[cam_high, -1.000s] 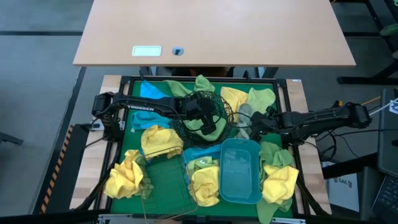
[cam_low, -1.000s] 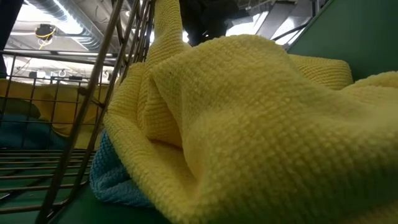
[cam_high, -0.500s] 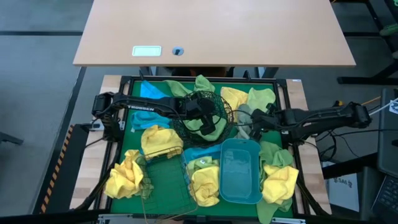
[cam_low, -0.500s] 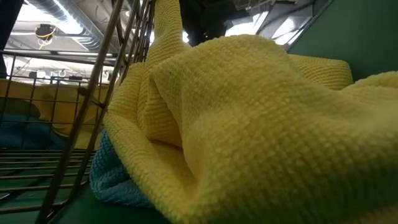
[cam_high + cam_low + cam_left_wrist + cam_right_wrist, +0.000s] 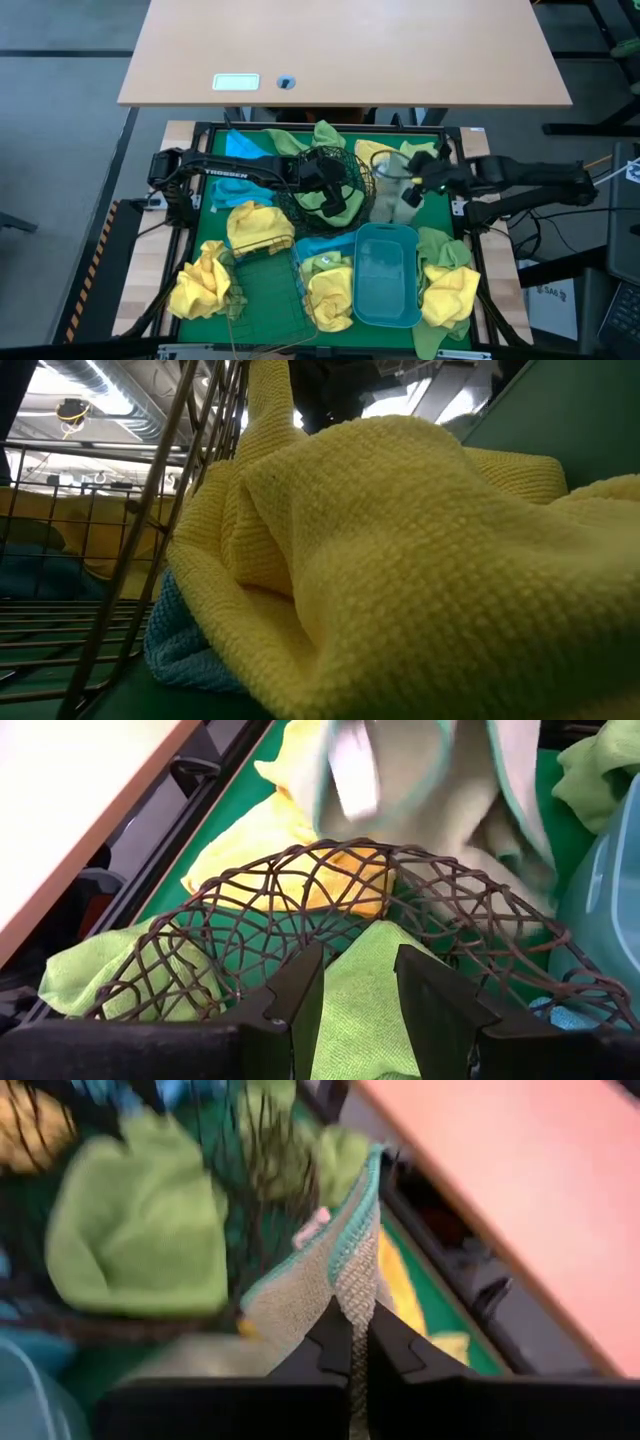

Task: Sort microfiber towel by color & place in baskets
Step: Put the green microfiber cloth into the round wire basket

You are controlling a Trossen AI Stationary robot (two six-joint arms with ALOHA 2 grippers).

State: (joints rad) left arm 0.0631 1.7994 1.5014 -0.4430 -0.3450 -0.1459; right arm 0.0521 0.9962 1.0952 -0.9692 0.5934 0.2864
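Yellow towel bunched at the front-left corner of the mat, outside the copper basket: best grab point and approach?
Take the yellow towel at its raised, crumpled middle, coming straight down from above. It lies heaped in folds rather than flat, so a ridge should pinch easily. The copper basket stands on its right, so keep the fingers to the left, open side. The left gripper, over the black mesh bowl, is the nearer one.

A robotics lab or workshop with an industrial feel. Seen from above, a black metal frame (image 5: 200, 128) surrounds a green work mat (image 5: 262, 292) on a table, with a plain light-wood desk (image 5: 340, 50) behind it on a grey concrete floor (image 5: 60, 120). Loose cables (image 5: 530, 232) trail at one side. The low view shows bright ceiling lights (image 5: 50, 382) and exposed ductwork (image 5: 110, 378).
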